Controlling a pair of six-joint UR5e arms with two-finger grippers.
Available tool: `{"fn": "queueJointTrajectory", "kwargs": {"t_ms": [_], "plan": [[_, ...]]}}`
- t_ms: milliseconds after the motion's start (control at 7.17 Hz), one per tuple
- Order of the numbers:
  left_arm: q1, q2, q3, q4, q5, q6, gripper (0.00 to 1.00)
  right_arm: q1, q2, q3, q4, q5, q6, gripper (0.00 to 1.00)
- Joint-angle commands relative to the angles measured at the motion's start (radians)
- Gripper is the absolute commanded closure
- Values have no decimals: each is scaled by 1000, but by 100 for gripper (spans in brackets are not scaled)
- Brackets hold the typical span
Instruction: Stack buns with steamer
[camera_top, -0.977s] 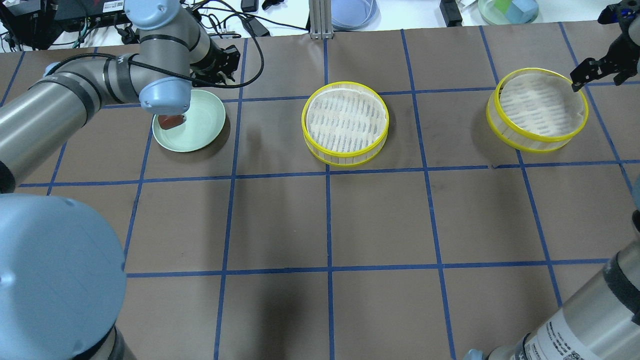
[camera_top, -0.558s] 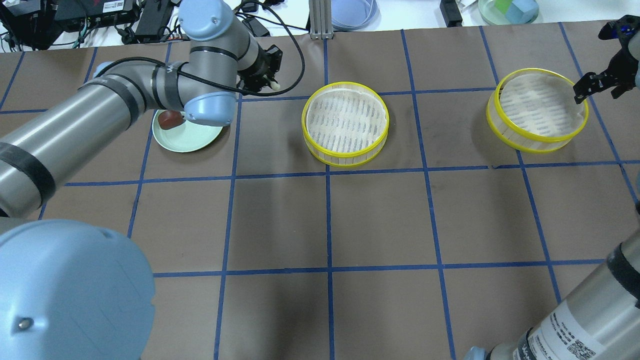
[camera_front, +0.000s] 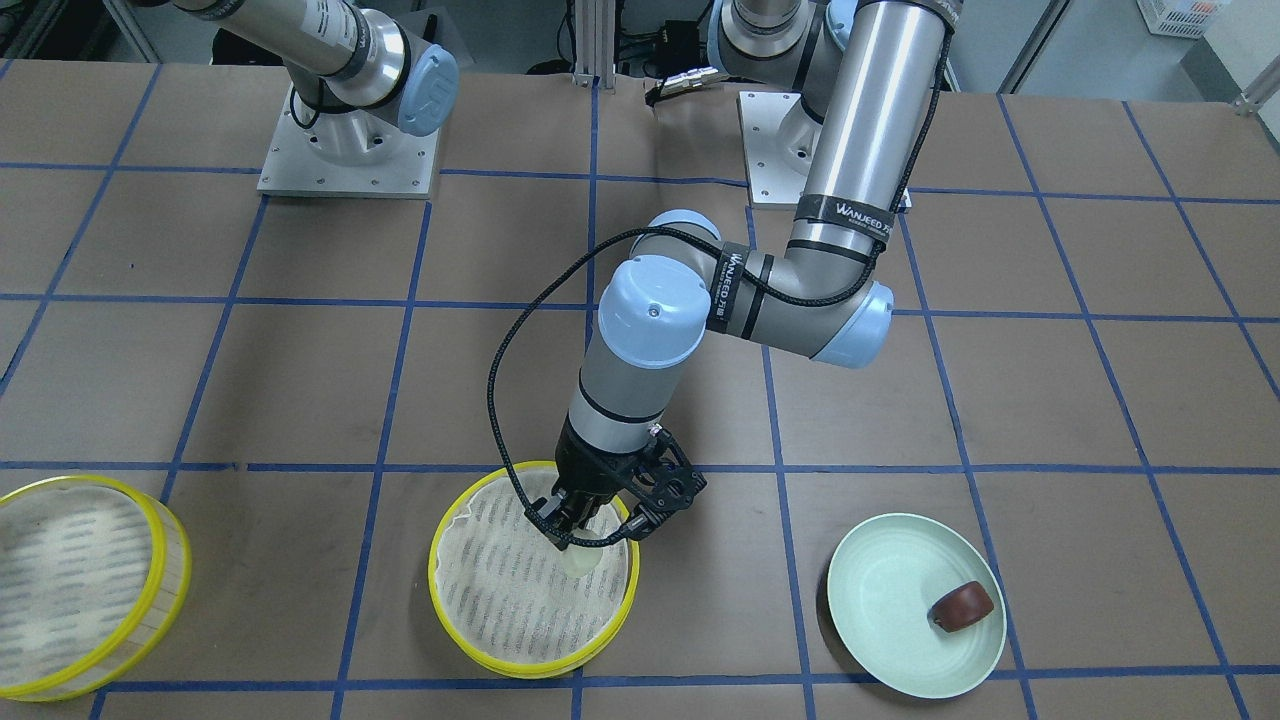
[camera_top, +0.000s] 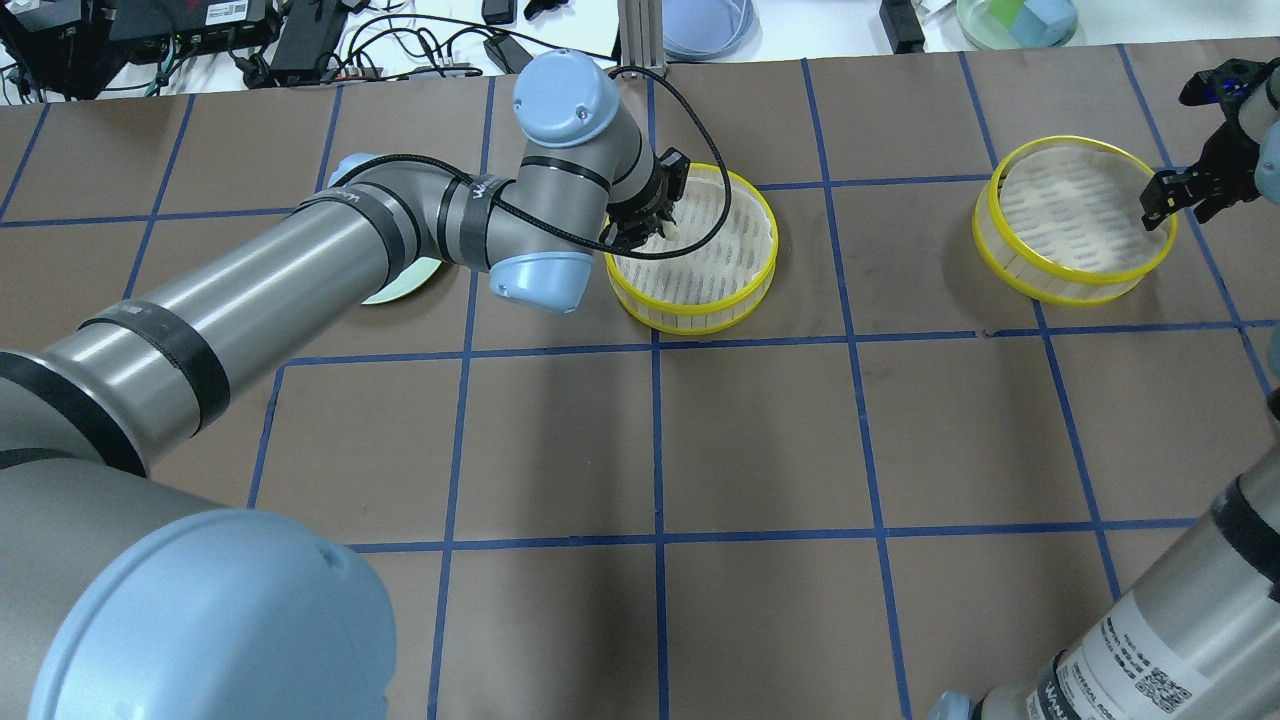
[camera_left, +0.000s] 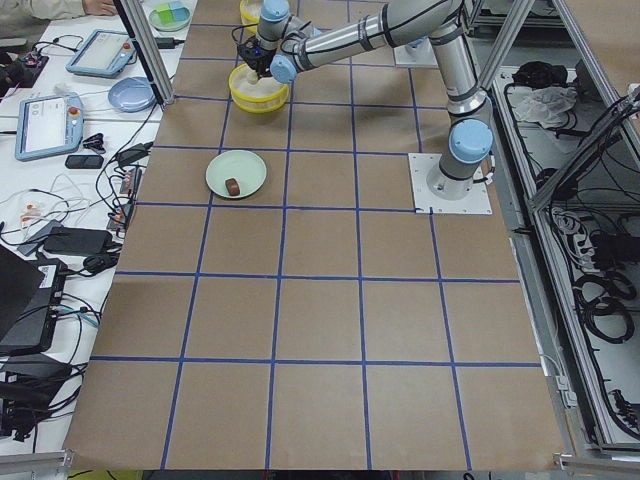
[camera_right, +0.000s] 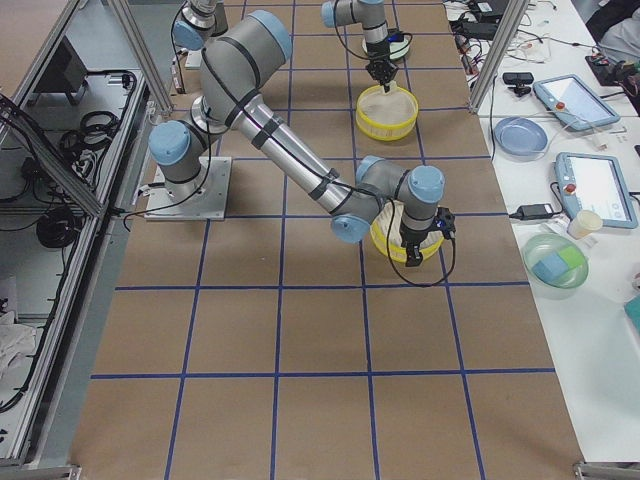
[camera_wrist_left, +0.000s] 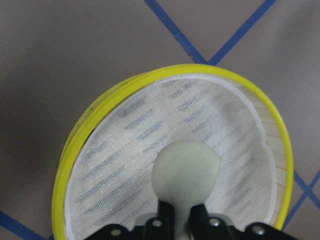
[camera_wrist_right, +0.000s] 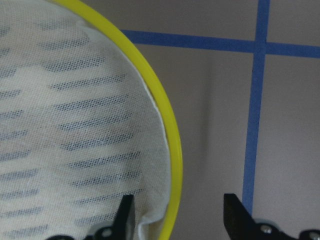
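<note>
Cream bun (camera_wrist_left: 186, 165) has moved from beside the green plate (camera_front: 880, 620) to over the middle tray (camera_top: 700, 312), near its nine o'clock edge seen from overhead; left fingers (camera_front: 557, 530) pinch it; right fingers (camera_wrist_right: 235, 215) stay spread around the rim of the other tray (camera_wrist_right: 174, 150) at three o'clock; the front and left views show the brown bun (camera_front: 962, 604) on the plate; overhead, the left arm (camera_top: 300, 270) hides it.

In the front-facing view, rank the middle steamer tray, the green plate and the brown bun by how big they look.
1. Middle steamer tray, slightly the widest.
2. Green plate, close behind.
3. Brown bun, far smaller.
</note>
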Motion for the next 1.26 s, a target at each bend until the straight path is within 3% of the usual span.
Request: {"fn": "queueJointTrajectory", "kwargs": {"t_ms": [0, 279, 419, 837, 1116], "plan": [[0, -9, -12, -2, 9, 100, 0, 0, 3, 0, 2, 3, 1, 81], [40, 23, 11, -8, 4, 117, 0, 0, -3, -2, 2, 3, 14, 100], [94, 60, 13, -60, -2, 188, 0, 0, -8, -5, 0, 0, 20, 100], [297, 154, 13, -280, 25, 796, 0, 47, -142, 0, 32, 0, 159, 100], [374, 137, 11, -277, 229, 1180, 0, 163, -253, 1, 121, -16, 315, 100]]}}
